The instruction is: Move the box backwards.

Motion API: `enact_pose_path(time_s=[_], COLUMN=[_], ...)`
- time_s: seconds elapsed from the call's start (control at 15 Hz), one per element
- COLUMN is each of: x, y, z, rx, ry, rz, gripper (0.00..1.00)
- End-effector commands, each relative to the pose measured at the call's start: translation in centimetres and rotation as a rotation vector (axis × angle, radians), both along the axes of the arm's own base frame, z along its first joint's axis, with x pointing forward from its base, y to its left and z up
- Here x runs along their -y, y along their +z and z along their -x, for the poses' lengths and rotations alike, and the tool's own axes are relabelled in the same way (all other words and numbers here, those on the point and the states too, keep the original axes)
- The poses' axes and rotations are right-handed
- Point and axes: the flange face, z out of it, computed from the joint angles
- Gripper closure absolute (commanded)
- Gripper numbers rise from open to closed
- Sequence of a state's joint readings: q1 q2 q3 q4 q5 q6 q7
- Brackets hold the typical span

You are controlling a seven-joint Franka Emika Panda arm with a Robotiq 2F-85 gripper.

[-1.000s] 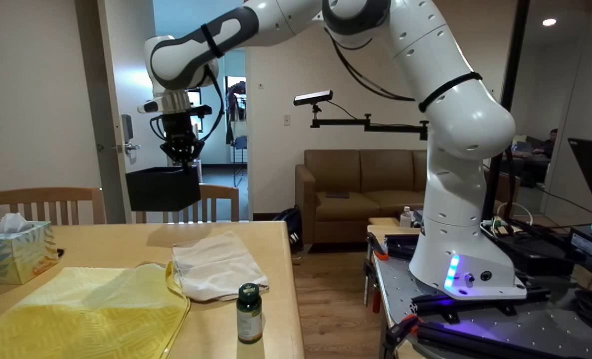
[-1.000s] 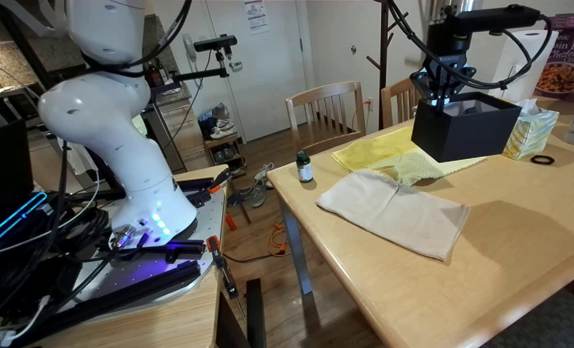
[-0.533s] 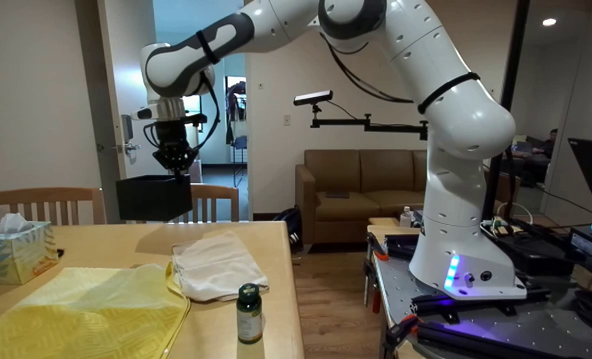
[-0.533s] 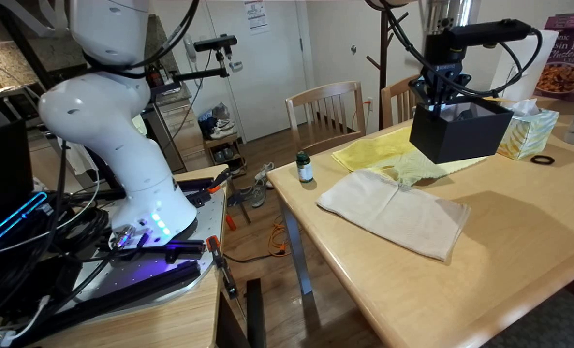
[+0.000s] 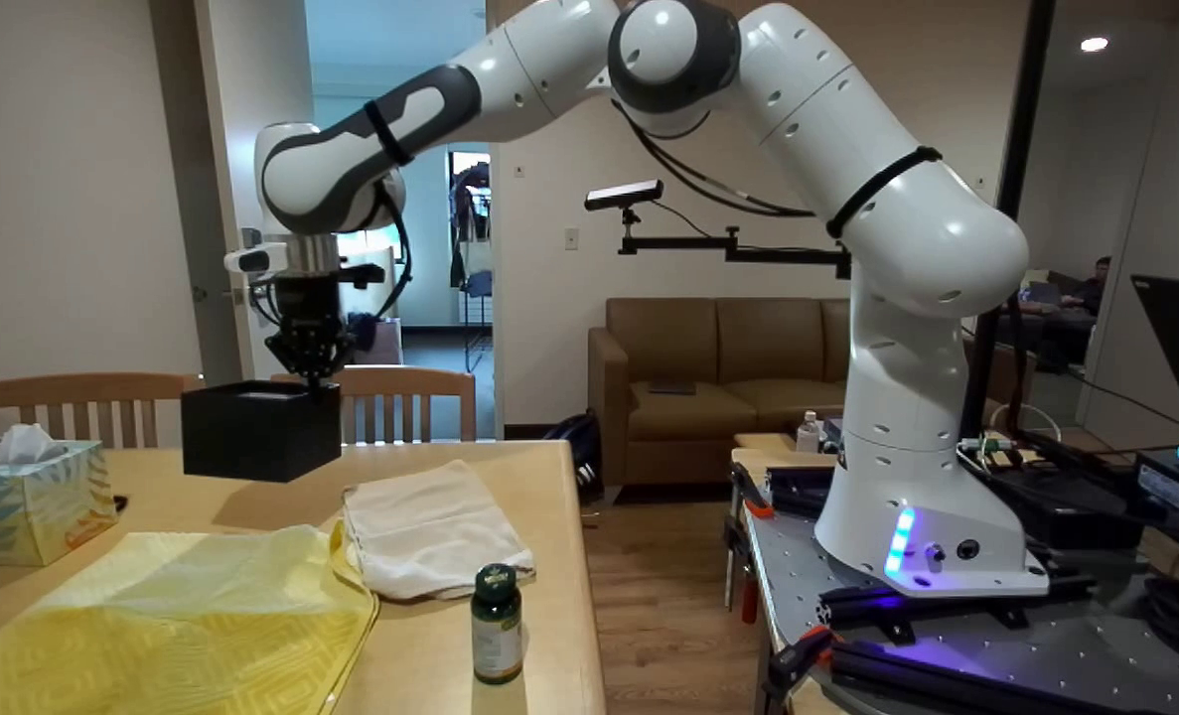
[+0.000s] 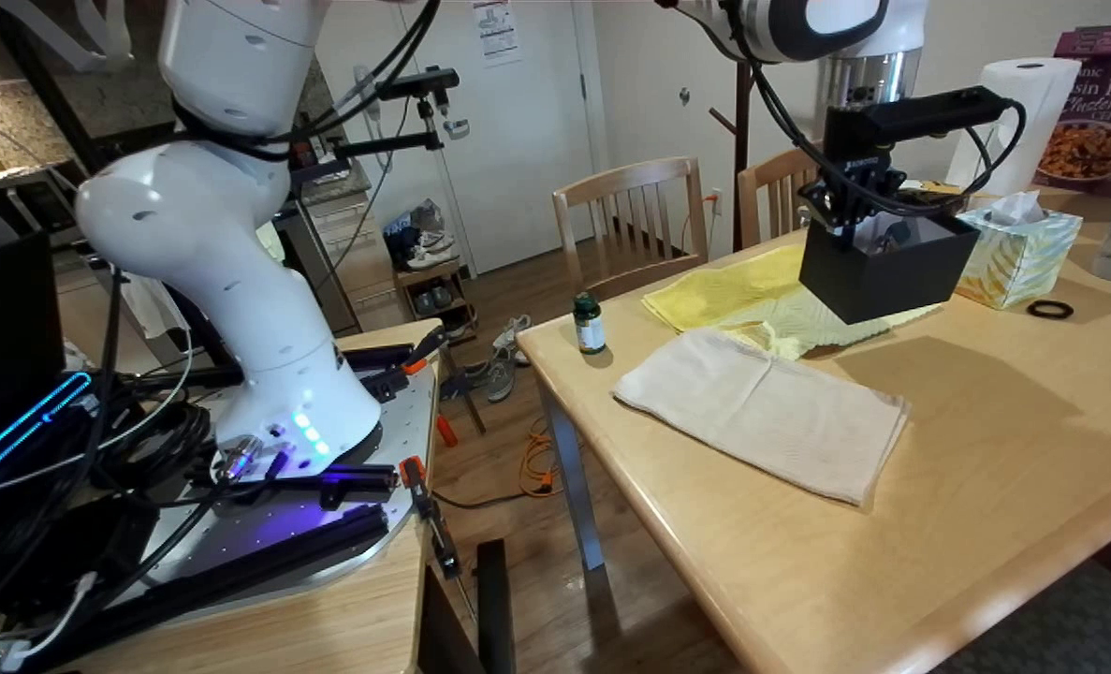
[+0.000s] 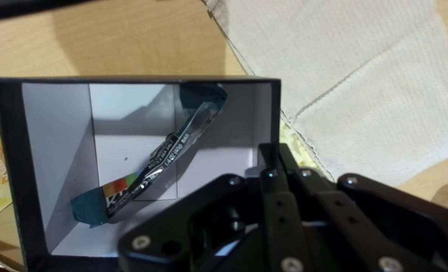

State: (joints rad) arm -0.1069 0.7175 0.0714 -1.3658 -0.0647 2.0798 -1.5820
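Note:
The box point(image 5: 261, 432) is matte black, open at the top and pale inside. It also shows in an exterior view point(image 6: 887, 273). My gripper point(image 5: 319, 381) is above one end of it, pointing down. In the wrist view my gripper point(image 7: 277, 153) is shut on the box's right side wall, one finger inside and one outside. The box hangs level above the table point(image 6: 1004, 440), with its shadow on the wood below. In the wrist view the box's rim point(image 7: 10, 170) frames a wrapped snack bar point(image 7: 159, 158) lying slanted inside. The box's underside is hidden.
A beige cloth point(image 6: 770, 407) and a yellow cloth point(image 5: 182, 616) lie on the table. A small dark-capped bottle point(image 5: 497, 626) stands near the table's edge. A tissue box point(image 6: 1018, 253) stands beyond the box, beside a black ring point(image 6: 1049, 309). Chairs point(image 6: 630, 220) stand behind.
My gripper has come down with the box in it, nearer the table. In the first exterior view both have also shifted left. The cloths, bottle and tissue box have not moved.

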Motion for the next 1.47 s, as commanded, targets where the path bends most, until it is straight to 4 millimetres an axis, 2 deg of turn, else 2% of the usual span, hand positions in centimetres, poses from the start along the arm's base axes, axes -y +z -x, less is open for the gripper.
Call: enact_pose_path(time_s=[0.0, 0.53, 0.8, 1.4], x=[0.7, 1.7, 1.5, 1.1], y=[-0.4, -1.9, -2.4, -3.7], z=[-1.4, -3.1, -3.6, -3.3], rx=[0.028, 0.082, 0.109, 0.065], ry=[0.029, 0.101, 0.102, 0.065], rz=[0.066, 0.199, 0.184, 0.121], gripper=[0.99, 0.99, 0.99, 0.99])
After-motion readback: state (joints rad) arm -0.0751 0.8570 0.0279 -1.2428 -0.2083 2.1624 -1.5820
